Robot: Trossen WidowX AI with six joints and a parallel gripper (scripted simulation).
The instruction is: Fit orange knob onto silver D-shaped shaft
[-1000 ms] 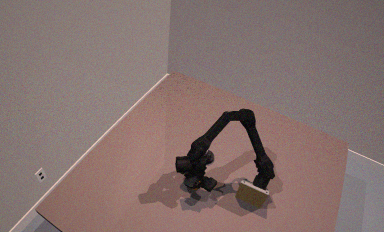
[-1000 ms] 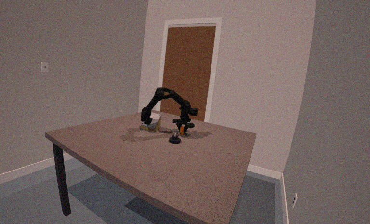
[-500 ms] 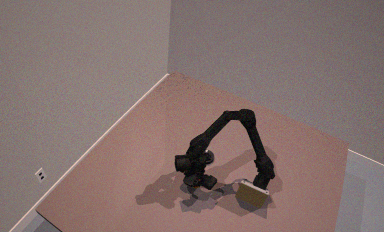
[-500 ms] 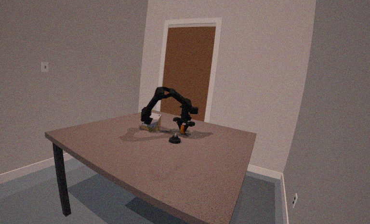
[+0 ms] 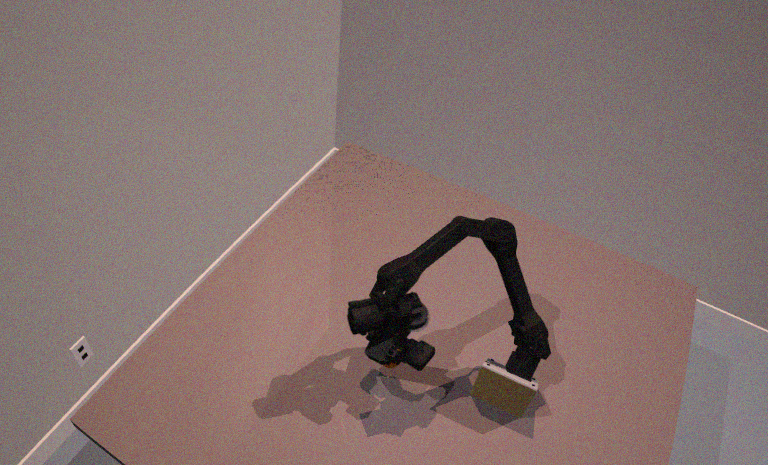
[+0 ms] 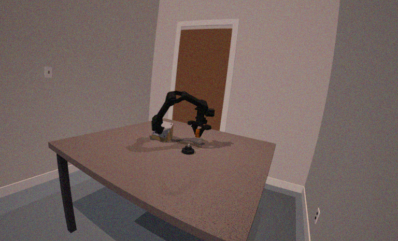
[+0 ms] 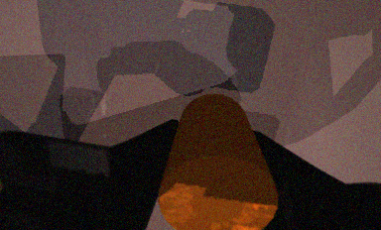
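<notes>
The orange knob (image 5: 389, 364) (image 6: 197, 132) (image 7: 218, 161) is between the fingers of my gripper (image 5: 397, 359) (image 6: 197, 135) (image 7: 213, 133), which is shut on it. The knob looks roughly upright and is held a little above the table. Its underside and hole are hidden. The dark round pedestal (image 6: 187, 151) stands on the table, nearer the exterior camera than the knob. Its silver shaft (image 6: 188, 145) points up; the flat side is too small to make out. In the top view the pedestal (image 5: 423, 321) is partly hidden behind my gripper. It does not show in the wrist view.
The arm's base stands on a yellowish box (image 5: 504, 391) (image 6: 168, 134) with a pale top, to the right in the top view. The brown table (image 5: 600, 324) (image 6: 140, 171) carries overlapping arm shadows. Walls and a door (image 6: 203, 71) stand beyond the table.
</notes>
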